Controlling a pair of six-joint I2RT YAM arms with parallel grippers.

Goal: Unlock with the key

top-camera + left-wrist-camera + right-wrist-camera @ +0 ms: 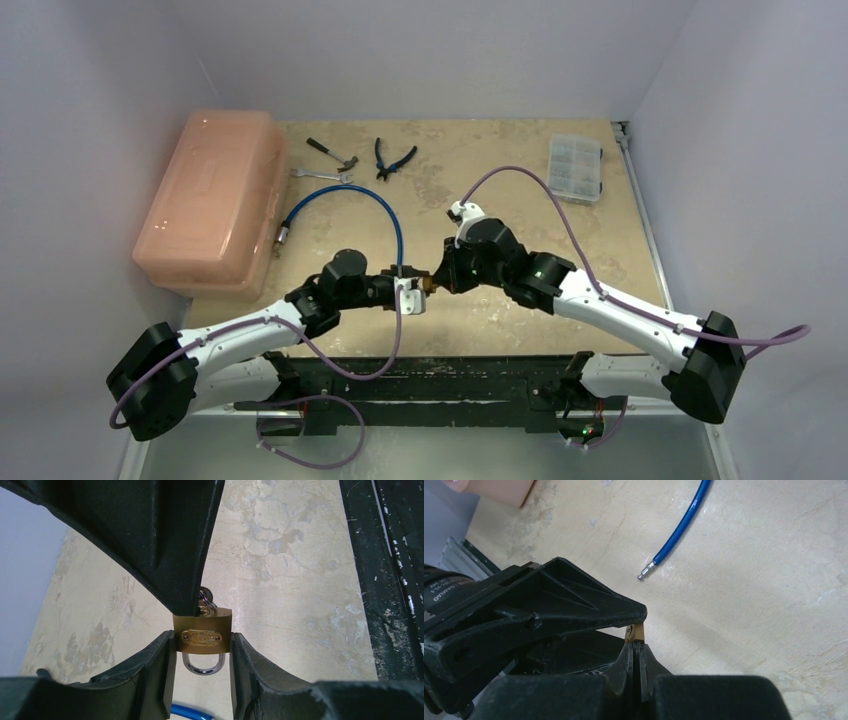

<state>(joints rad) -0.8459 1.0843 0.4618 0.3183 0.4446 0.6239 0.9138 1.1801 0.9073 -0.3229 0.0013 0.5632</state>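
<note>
My left gripper (413, 292) (202, 652) is shut on the small brass padlock (202, 632), clamping its body from both sides above the table. The silver shackle (202, 666) points toward the wrist and looks closed. My right gripper (441, 279) (638, 650) meets the padlock from the opposite side, its jaws pressed together. The silvery key with its ring (205, 600) sits at the padlock's keyhole end, mostly hidden behind the right finger (160, 540). In the right wrist view only a brass corner of the padlock (638, 631) shows past the tips.
A pink plastic box (210, 200) stands at the left. A blue cable (345, 195) (681, 527), a wrench (320, 175), a small hammer (332, 153) and pliers (393, 158) lie at the back. A clear organiser (576, 167) is at the back right. A black rail (395, 580) runs along the near edge.
</note>
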